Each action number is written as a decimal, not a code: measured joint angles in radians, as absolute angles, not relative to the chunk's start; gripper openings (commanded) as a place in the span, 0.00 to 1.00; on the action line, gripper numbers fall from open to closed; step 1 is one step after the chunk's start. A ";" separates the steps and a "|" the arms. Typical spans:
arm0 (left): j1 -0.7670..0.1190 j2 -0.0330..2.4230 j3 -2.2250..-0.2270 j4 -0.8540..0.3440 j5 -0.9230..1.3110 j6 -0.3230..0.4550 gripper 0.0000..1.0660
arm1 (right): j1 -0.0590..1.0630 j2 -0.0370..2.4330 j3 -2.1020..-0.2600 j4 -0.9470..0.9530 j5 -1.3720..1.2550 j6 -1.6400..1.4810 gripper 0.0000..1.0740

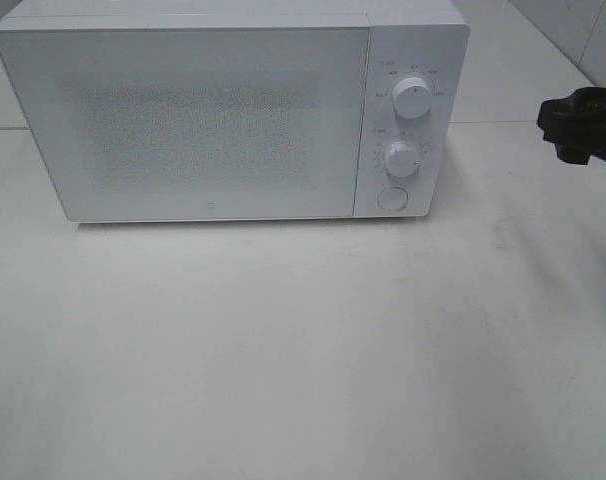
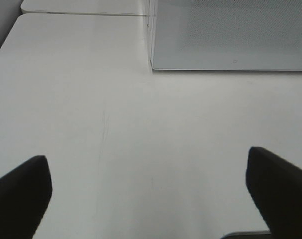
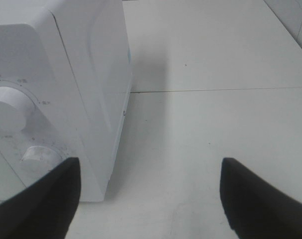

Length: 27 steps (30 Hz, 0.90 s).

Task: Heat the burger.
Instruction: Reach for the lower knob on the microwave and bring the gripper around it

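Because the burger appears in no view, its location cannot be confirmed; it may sit behind the shut door of the microwave oven (image 1: 213, 120).

Exterior high view: the right hand (image 1: 575, 125) hangs over the table (image 1: 283, 350), off the oven's control-knob side.

Left wrist view: the left hand (image 2: 151, 199) is spread wide and empty, with the door ahead of it.

Right wrist view: the fingers are apart and empty, with the control knobs (image 3: 39, 154) near one finger.

Expect a light, soft, layered item. Grip gently and low across the bun sides.

The place looks like a lab mock-up of a kitchen: a white microwave (image 1: 213, 120) on plain white tables (image 1: 303, 350), by a tiled wall (image 1: 583, 30).
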<state>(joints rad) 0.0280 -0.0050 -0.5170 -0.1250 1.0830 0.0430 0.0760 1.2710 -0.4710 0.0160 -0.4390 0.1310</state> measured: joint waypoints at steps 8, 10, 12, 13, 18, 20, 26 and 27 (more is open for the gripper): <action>0.028 -0.005 -0.517 -0.125 1.083 0.043 0.92 | 0.093 1.407 -0.471 0.041 -0.627 0.093 0.70; 0.028 -0.005 -0.517 -0.125 1.083 0.043 0.92 | 0.123 1.438 -0.460 0.070 -0.694 0.045 0.70; 0.028 -0.005 -0.517 -0.125 1.083 0.043 0.92 | 0.169 1.475 -0.439 0.124 -0.773 -0.026 0.70; 0.028 -0.005 -0.517 -0.125 1.083 0.043 0.92 | 0.194 1.489 -0.428 0.151 -0.803 -0.062 0.70; 0.028 -0.005 -0.517 -0.125 1.083 0.043 0.92 | 0.308 1.565 -0.411 0.340 -0.916 -0.180 0.70; 0.028 -0.005 -0.517 -0.125 1.083 0.043 0.92 | 0.355 1.586 -0.411 0.399 -0.950 -0.211 0.70; 0.028 -0.005 -0.517 -0.125 1.083 0.043 0.92 | 0.486 1.631 -0.411 0.517 -1.034 -0.238 0.70; 0.028 -0.005 -0.517 -0.125 1.083 0.043 0.92 | 0.509 1.638 -0.411 0.537 -1.046 -0.238 0.70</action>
